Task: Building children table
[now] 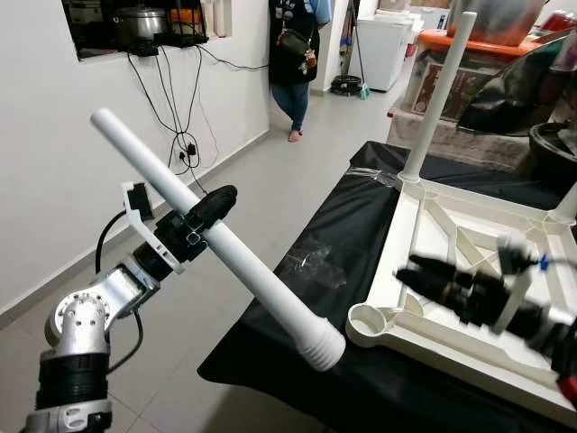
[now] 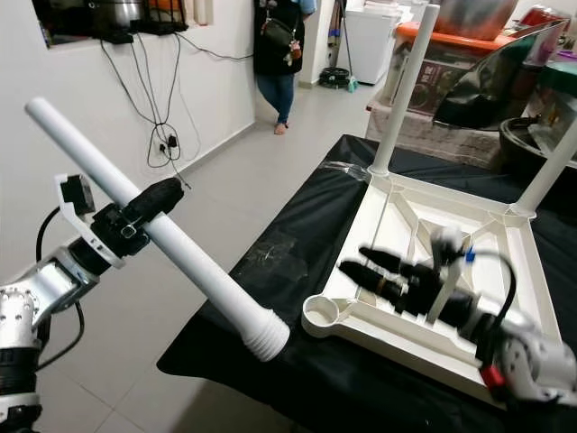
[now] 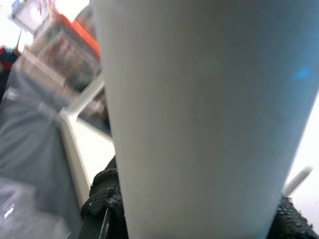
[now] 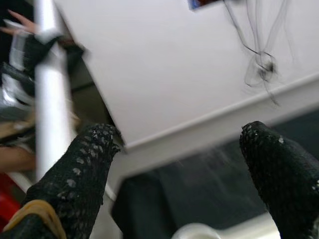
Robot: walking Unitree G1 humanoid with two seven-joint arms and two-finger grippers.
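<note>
A white table top [image 1: 393, 236] lies upside down on a black cloth [image 1: 270, 352]. Two white legs stand in its far corners [image 1: 437, 95] [image 2: 550, 167]. Its near left corner socket [image 1: 367, 320] holds nothing. My left gripper [image 1: 203, 215] is shut on a third white leg [image 1: 216, 239], held slanting, with its ribbed end [image 1: 323, 345] low and just left of that socket. The left wrist view has the leg [image 3: 199, 119] close up between the fingers [image 3: 102, 199]. My right gripper [image 2: 353, 260] hovers open over the frame, pointing at the leg; its fingers [image 4: 79, 169] are wide apart.
A person [image 1: 293, 63] stands on the tiled floor at the back by a doorway. Cables [image 1: 180, 135] hang down the white wall on the left. Clear plastic wrap [image 1: 311, 266] lies on the cloth. Boxes and dark bags [image 1: 514, 81] crowd the far right.
</note>
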